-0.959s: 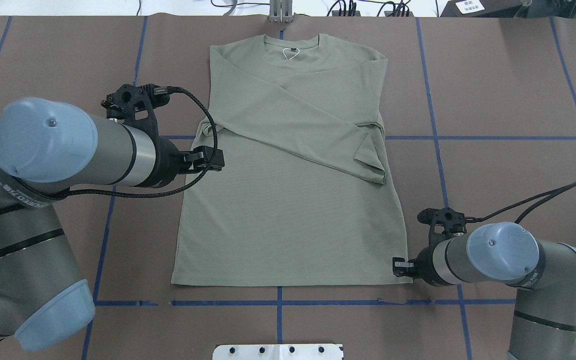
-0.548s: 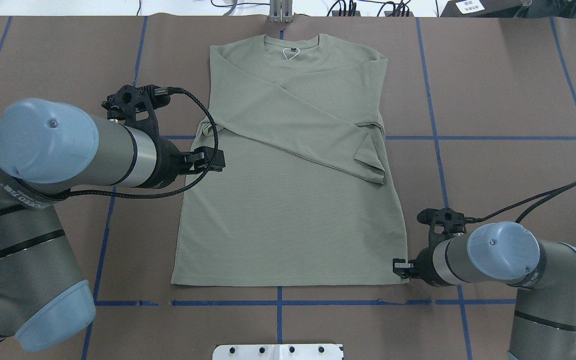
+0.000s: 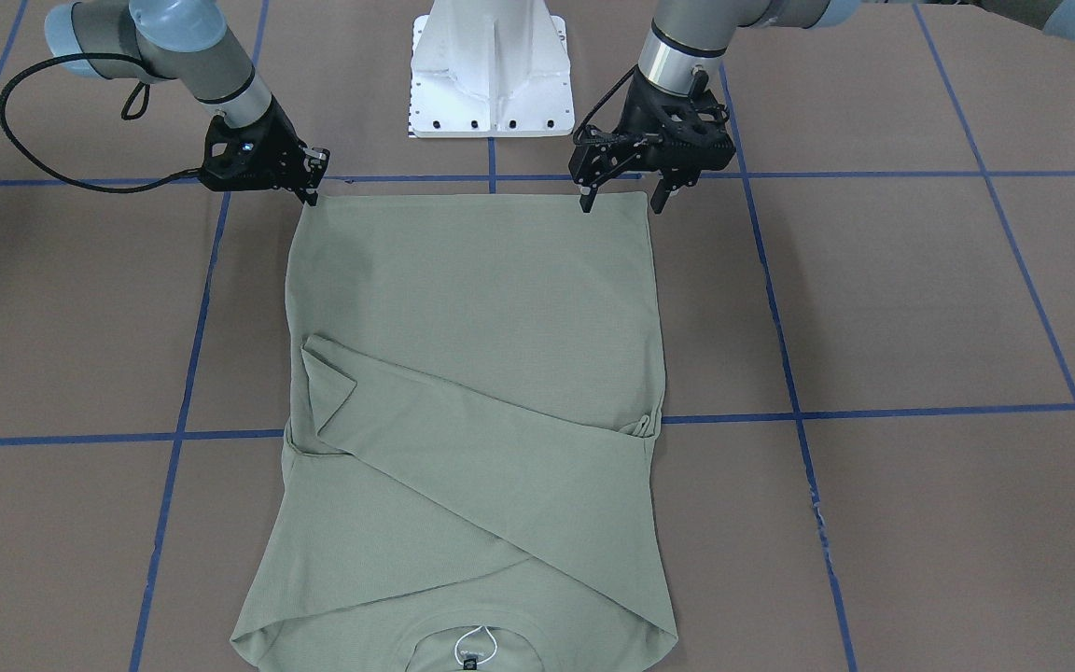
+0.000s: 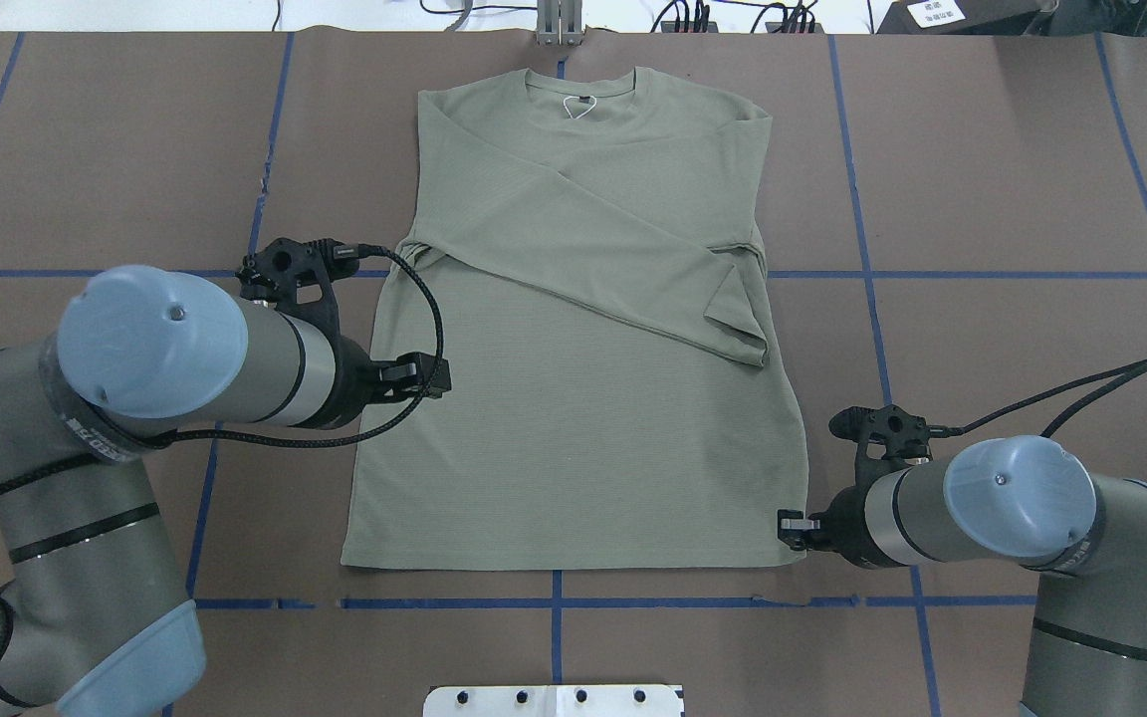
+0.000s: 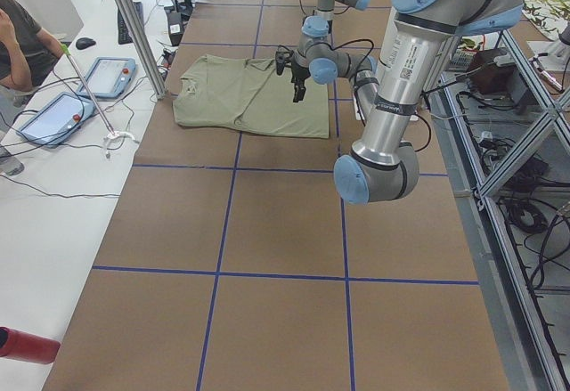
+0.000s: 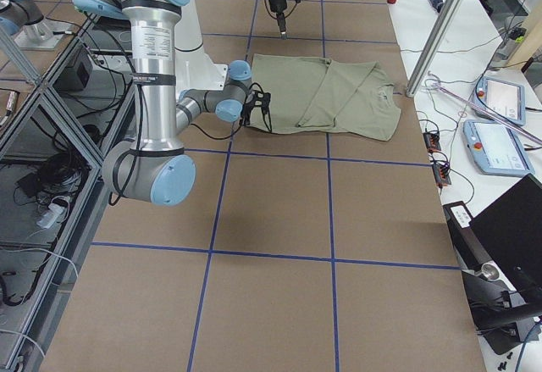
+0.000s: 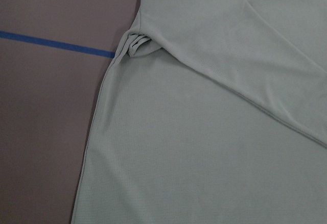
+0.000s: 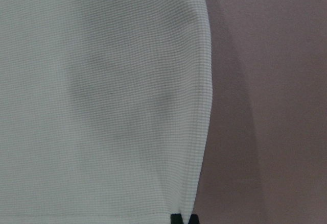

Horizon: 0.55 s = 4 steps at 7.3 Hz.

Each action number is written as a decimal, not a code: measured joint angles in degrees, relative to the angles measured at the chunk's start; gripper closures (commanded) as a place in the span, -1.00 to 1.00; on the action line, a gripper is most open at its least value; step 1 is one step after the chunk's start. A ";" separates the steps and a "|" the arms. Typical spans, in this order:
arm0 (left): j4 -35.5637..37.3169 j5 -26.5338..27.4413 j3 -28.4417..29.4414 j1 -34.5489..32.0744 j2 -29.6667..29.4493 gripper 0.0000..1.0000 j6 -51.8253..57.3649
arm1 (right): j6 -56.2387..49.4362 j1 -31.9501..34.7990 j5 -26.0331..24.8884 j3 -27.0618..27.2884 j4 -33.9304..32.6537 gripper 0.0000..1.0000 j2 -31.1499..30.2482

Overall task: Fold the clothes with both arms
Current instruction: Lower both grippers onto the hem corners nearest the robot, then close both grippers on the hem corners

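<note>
Nearest the robot, the right gripper [image 4: 789, 526] is pinched narrow on the hem corner of the sage-green shirt [image 4: 573, 448]. The left gripper [image 3: 621, 201] hangs wide open above the shirt's left side. The shirt lies flat on the brown table [image 4: 982, 179], sleeves crossed over the chest. At the far end there's a dark neck label [image 4: 581, 100] with a white loop, too tiny to read.

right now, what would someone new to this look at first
The sage-green shirt spread flat on the brown table, its sleeves folded across the chest. Next, the two black grippers at its edges: the right gripper pinched on a hem corner, the left gripper open, hovering above the opposite side edge.
</note>
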 measured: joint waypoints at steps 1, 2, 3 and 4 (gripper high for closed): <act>0.30 0.08 0.10 2.88 0.82 -0.97 -2.44 | 0.03 0.21 -0.02 0.84 0.10 1.00 -0.01; 0.93 0.18 0.12 5.40 1.69 -0.96 -4.80 | 0.04 0.49 -0.01 1.29 0.27 1.00 0.00; 1.45 0.38 0.27 7.29 2.80 -0.95 -6.94 | 0.01 0.83 0.05 1.48 0.43 1.00 0.04; 1.66 1.17 0.65 8.35 3.99 -0.94 -7.97 | -0.01 1.18 0.08 1.54 0.53 1.00 0.09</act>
